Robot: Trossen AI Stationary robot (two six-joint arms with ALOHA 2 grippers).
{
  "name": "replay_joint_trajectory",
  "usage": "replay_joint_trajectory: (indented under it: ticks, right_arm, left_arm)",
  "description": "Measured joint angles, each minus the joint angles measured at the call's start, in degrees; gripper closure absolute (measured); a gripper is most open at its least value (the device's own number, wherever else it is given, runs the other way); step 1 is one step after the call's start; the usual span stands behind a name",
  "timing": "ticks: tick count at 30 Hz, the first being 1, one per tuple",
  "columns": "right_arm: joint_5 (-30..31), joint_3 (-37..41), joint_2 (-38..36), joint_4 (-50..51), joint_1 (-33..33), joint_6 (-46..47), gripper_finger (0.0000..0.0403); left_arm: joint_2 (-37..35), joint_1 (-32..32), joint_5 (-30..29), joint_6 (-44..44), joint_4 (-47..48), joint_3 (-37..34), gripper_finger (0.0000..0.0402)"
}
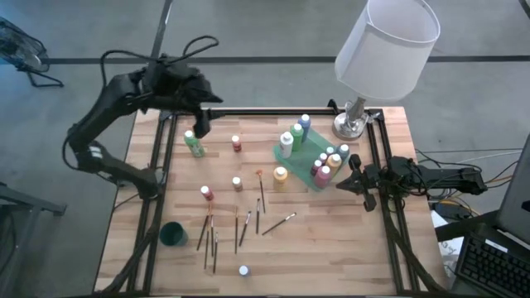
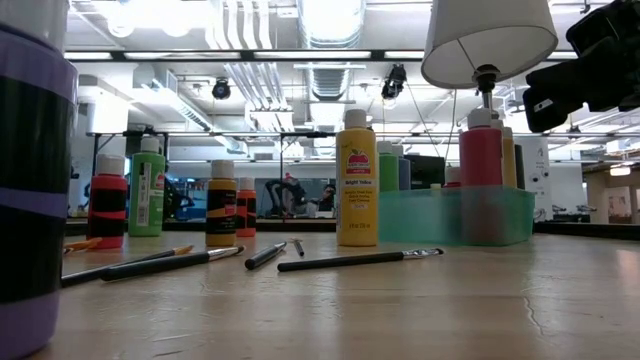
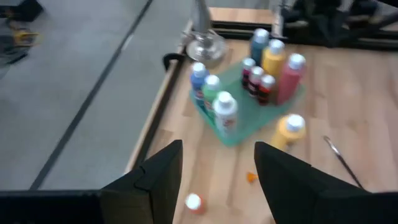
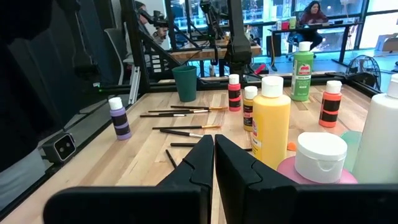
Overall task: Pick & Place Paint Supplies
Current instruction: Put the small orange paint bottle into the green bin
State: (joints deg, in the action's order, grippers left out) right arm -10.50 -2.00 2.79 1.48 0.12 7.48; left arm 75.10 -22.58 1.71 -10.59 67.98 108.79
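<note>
Paint bottles with white caps stand in a translucent green tray [image 1: 308, 165] at the table's right. Others stand loose on the wood: a green one [image 1: 195, 145], a red one [image 1: 237, 143], a yellow one [image 1: 280, 175] and a purple one [image 1: 244, 271]. Several thin brushes [image 1: 211, 236] lie flat near the front. My left gripper [image 3: 219, 149] hovers open above the table's far left, over the green bottle [image 2: 147, 188], with nothing between its fingers. My right gripper [image 4: 213, 140] rests shut and level at the table's right edge [image 1: 344, 184], beside the tray.
A white-shaded lamp [image 1: 385, 50] stands at the far right corner on a metal base [image 1: 351, 126]. A dark green cup [image 1: 173, 234] stands near the front left. Black frame rails [image 1: 157, 207] run along the table's sides. People sit at desks in the room beyond.
</note>
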Motion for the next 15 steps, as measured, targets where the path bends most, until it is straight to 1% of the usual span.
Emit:
replay_joint_trajectory:
  ticks: [4,8,15]
  right_arm:
    - [0.0,0.0,0.0,0.0,0.0,0.0,0.0390]
    - [0.0,0.0,0.0,0.0,0.0,0.0,0.0390]
    - [0.0,0.0,0.0,0.0,0.0,0.0,0.0390]
  left_arm:
    - [-3.7,1.4,2.9,-0.9,-0.1,-5.0,0.0197]
    - [-5.7,2.3,5.3,1.8,-0.3,-9.7,0.0197]
    - [-7.0,3.9,6.0,3.1,-2.1,-17.0,0.0197]
